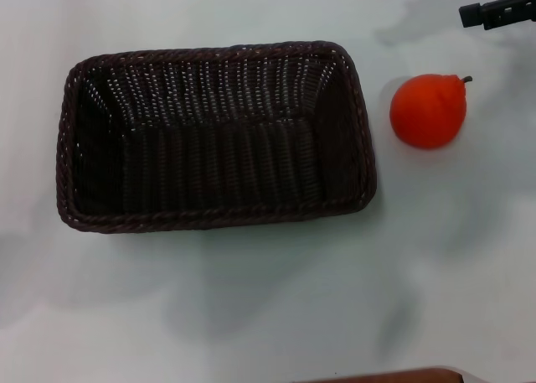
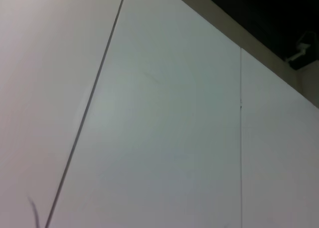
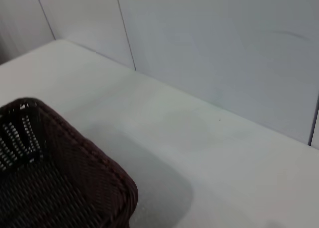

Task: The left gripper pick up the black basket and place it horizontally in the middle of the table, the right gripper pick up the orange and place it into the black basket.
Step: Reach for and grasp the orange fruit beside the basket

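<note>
Two task things rest on the table (image 1: 268, 316): black basket (image 1: 213, 136) and orange (image 1: 428, 111).
You see the basket lying lengthwise mid-table, nothing inside, with the orange just beside its right end, apart. Your right gripper (image 1: 497, 10) sits at the far right corner, holding nothing; it is open, though how wide cannot be told. Your left gripper is out of view.

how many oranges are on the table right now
1. The orange sits on the white table, just right of the black basket and apart from it. The basket's inside shows nothing in it. The right gripper is at the far right edge, above the orange.
</note>
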`<control>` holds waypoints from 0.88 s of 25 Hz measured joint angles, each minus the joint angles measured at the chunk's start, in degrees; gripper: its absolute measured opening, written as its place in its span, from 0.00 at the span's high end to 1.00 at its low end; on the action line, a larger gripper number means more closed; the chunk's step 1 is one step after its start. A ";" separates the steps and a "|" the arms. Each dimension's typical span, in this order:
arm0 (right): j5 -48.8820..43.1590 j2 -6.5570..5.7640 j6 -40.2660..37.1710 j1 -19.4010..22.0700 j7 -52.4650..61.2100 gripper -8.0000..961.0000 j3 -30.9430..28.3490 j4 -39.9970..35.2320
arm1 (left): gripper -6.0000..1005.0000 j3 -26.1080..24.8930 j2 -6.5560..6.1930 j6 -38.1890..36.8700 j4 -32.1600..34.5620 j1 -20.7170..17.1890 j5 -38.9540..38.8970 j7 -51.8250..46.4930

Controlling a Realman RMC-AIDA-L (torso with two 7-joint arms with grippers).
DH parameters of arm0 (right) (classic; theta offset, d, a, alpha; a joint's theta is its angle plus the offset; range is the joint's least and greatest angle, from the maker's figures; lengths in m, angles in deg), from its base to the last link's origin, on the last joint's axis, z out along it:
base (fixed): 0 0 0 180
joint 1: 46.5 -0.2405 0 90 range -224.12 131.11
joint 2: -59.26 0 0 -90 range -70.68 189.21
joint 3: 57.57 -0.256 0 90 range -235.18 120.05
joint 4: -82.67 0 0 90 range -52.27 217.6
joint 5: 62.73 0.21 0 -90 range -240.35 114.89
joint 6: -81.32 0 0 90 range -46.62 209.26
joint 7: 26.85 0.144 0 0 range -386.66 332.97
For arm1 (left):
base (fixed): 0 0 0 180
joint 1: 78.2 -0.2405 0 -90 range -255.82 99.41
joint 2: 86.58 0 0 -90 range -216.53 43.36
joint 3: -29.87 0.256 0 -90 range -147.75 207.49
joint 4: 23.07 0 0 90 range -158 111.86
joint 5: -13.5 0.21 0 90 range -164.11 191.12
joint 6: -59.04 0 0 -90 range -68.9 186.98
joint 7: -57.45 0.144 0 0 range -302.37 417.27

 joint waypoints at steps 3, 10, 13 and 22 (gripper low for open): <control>-1.54 -0.03 0.63 -0.56 0.02 0.03 1.43 -0.22 | 0.34 0.37 0.04 -0.16 0.00 0.00 0.22 -0.10; -7.31 1.42 1.87 -1.78 0.30 0.04 3.83 -0.23 | 0.34 1.18 0.07 -0.51 -0.29 -0.16 0.59 -0.10; -8.72 2.01 2.97 -1.65 0.32 0.04 4.98 -0.16 | 0.34 1.16 0.07 -0.42 -0.49 -0.17 0.58 -0.10; -16.64 5.25 4.02 -1.74 0.58 0.05 5.75 -0.11 | 0.34 0.71 0.01 0.31 -1.40 -0.28 0.48 -0.09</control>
